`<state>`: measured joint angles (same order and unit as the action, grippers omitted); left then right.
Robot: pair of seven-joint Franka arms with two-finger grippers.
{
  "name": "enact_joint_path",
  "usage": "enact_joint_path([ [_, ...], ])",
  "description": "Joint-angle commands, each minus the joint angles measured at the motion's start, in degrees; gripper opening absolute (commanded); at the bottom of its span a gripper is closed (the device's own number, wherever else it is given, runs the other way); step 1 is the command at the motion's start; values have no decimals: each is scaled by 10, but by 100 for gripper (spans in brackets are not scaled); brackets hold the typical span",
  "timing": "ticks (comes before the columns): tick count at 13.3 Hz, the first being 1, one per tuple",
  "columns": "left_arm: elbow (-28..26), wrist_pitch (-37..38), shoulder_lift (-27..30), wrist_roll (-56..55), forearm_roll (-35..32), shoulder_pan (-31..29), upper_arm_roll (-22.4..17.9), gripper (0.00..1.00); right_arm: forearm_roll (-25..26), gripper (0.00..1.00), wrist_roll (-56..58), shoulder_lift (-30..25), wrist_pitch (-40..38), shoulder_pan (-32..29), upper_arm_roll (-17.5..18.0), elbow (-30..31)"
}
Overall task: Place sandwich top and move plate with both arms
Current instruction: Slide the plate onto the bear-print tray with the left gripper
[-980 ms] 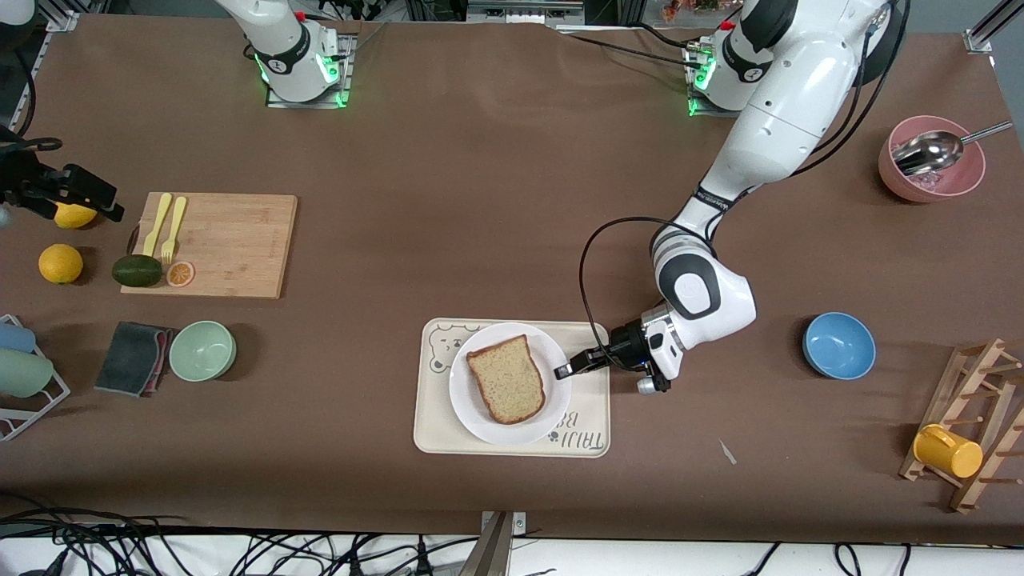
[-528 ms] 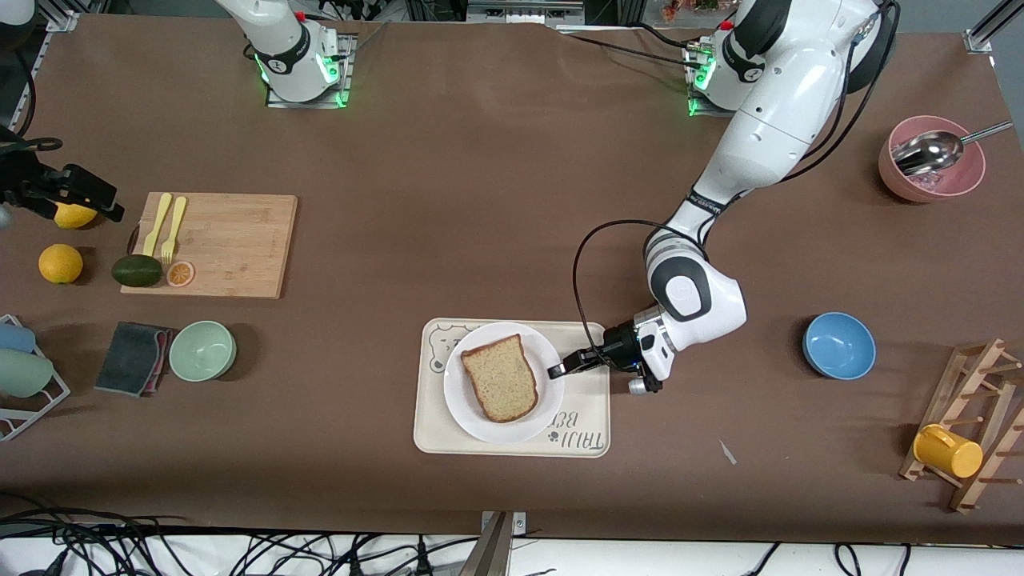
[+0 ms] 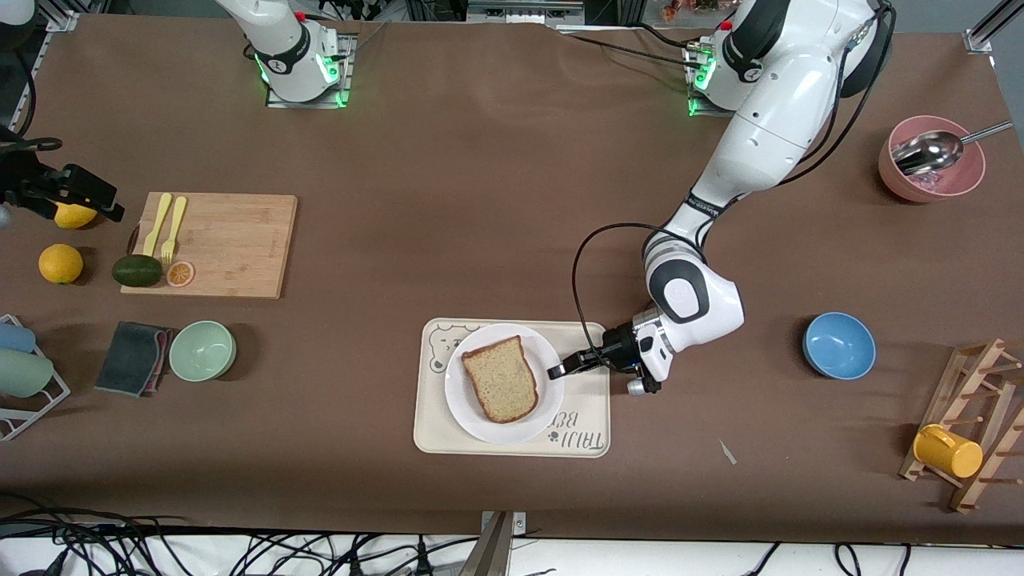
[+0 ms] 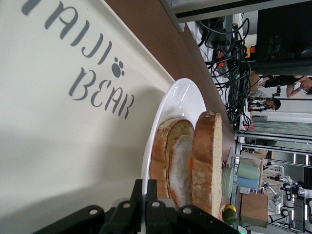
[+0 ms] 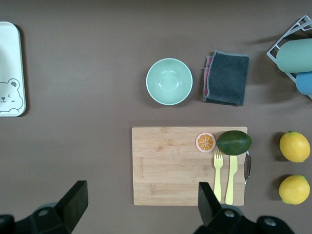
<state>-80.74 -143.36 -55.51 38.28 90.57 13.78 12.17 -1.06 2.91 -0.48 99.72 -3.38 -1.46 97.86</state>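
We see the sandwich top [image 3: 501,378] lying over an egg slice [image 4: 181,168] on the plate [image 3: 468,404] in the tray [image 3: 588,424], the left gripper [image 3: 555,371] clamped on the plate's rim, while the right gripper [image 5: 141,200] waits splayed over the board [image 5: 168,165], and a spoon [image 3: 928,152] sits in the pink bowl [image 3: 964,180]

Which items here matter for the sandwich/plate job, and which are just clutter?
In play: sandwich top, already on the stack; plate on the tray; left gripper, jaws shut on the plate's rim; right gripper, open, waiting over the cutting board.

Clutter: green bowl, blue bowl, pink bowl, lemons, cloth.
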Motion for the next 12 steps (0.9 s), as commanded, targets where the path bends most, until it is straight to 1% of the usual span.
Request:
enact_joint_path([
  [1,23,0,-11,-19,-19,6,-7,1,-10,100,7,0,-3,0,-1,-4],
  [2,23,0,-13,-18,-19,7,-7,1,-10,100,7,0,-3,0,-1,-4],
  [3,23,0,-13,-18,-19,7,-7,5,-10,100,7,0,-3,0,-1,-4],
  [4,23,0,-13,-17,-18,7,-7,16,-10,100,7,0,-3,0,-1,-3],
  [6,23,0,-14,-16,-18,8,-7,23,-10,100,7,0,-3,0,-1,-3],
  [9,23,0,-12,-13,-17,6,-7,25,-10,100,7,0,-2,0,-1,-4],
  [10,22,0,-9,-15,-16,5,-7,35,-10,100,7,0,-2,0,-1,-4],
  [12,22,0,-9,-12,-16,3,-7,92,-10,100,7,0,-2,0,-1,-3],
])
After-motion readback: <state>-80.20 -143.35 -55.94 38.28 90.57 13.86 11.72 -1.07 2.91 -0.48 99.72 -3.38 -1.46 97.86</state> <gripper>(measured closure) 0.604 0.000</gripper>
